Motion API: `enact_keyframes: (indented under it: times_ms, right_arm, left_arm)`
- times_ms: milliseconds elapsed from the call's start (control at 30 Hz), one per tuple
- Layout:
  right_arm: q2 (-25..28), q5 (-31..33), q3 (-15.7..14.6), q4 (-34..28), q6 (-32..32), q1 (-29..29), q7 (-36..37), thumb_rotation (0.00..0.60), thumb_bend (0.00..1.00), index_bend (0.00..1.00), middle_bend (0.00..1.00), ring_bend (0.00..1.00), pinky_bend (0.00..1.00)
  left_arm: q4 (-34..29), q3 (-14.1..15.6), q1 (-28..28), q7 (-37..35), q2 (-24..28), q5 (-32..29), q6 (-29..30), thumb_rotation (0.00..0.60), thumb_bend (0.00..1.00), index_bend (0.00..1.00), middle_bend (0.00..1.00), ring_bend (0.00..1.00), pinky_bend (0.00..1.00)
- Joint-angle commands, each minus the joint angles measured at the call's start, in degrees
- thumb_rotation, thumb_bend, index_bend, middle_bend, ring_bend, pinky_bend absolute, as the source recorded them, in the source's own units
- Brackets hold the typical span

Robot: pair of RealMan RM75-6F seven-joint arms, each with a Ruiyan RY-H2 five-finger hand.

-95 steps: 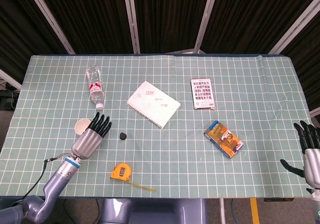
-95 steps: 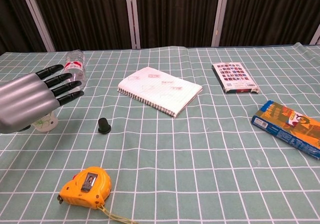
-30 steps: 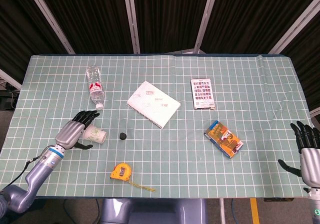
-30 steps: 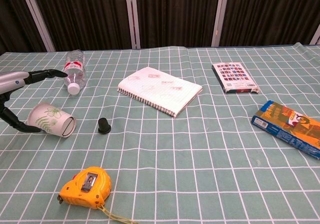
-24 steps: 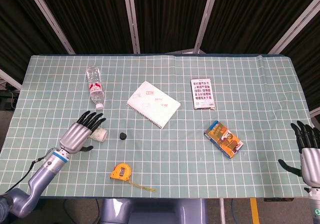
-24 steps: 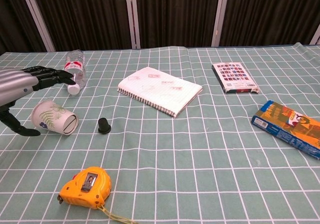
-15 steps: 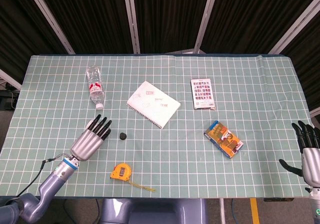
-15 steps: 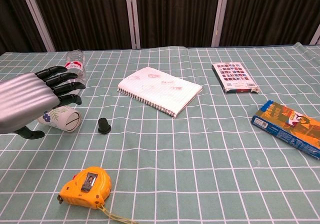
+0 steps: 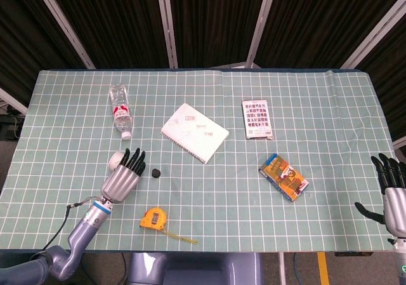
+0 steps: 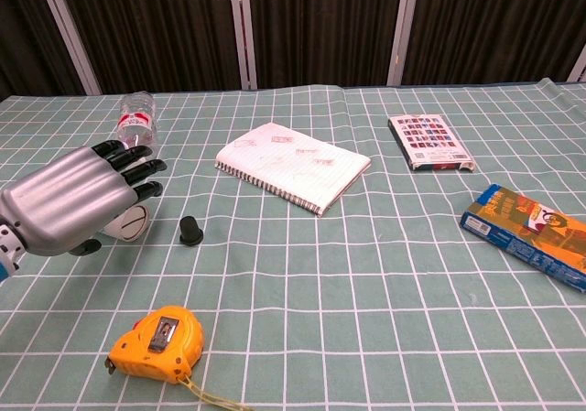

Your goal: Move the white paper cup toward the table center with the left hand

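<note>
Left hand (image 10: pixel 69 200), fingers spread over the tipped white paper cup (image 10: pixel 135 221), was mid-nudge — next, the fingers close around it.

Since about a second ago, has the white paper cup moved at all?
Yes. In the head view the white paper cup now lies nearer the water bottle, a little farther from the tape measure. The left hand covers most of it.

The cup (image 10: pixel 134 222), upright 3.2 s ago, now lies tipped on its side beside the black cap (image 10: pixel 189 231). The left hand (image 10: pixel 69 200) now covers it, nearer that cap.
</note>
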Motion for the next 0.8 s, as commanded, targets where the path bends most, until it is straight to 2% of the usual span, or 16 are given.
enact_keyframes:
  times_ms: [33, 300, 467, 633, 800]
  right_arm:
    - [-0.04, 0.09, 0.02, 0.03, -0.09, 0.05, -0.12, 0.600, 0.00, 0.00, 0.00, 0.00, 0.00]
    - [-0.33, -0.02, -0.04, 0.29, -0.41, 0.32, -0.45, 0.600, 0.00, 0.00, 0.00, 0.00, 0.00]
    - [-0.39, -0.11, -0.06, 0.36, -0.32, 0.31, -0.40, 0.600, 0.00, 0.00, 0.00, 0.00, 0.00]
    - [-0.35, 0.06, -0.03, 0.48, -0.33, 0.27, -0.17, 0.600, 0.00, 0.00, 0.00, 0.00, 0.00]
    - [-0.25, 0.13, -0.07, 0.51, -0.46, 0.27, 0.16, 0.600, 0.00, 0.00, 0.00, 0.00, 0.00]
  left_arm:
    - [0.68, -0.38, -0.31, -0.41, -0.51, -0.75, -0.34, 0.600, 0.00, 0.28, 0.14, 0.12, 0.21]
    - [2.73, 0.10, -1.78, -6.55, -1.96, -1.05, -1.05, 0.600, 0.00, 0.39, 0.26, 0.26, 0.35]
    - [4.24, 0.11, -1.94, -6.01, -3.03, -1.12, -0.34, 0.600, 0.00, 0.52, 0.39, 0.38, 0.45]
    - [4.02, -0.85, -1.62, -3.09, -3.45, -3.18, -0.40, 0.600, 0.00, 0.57, 0.43, 0.43, 0.49]
    - [2.11, -1.76, -1.40, -5.99, -2.23, -4.47, 0.45, 0.600, 0.01, 0.60, 0.45, 0.45, 0.52]
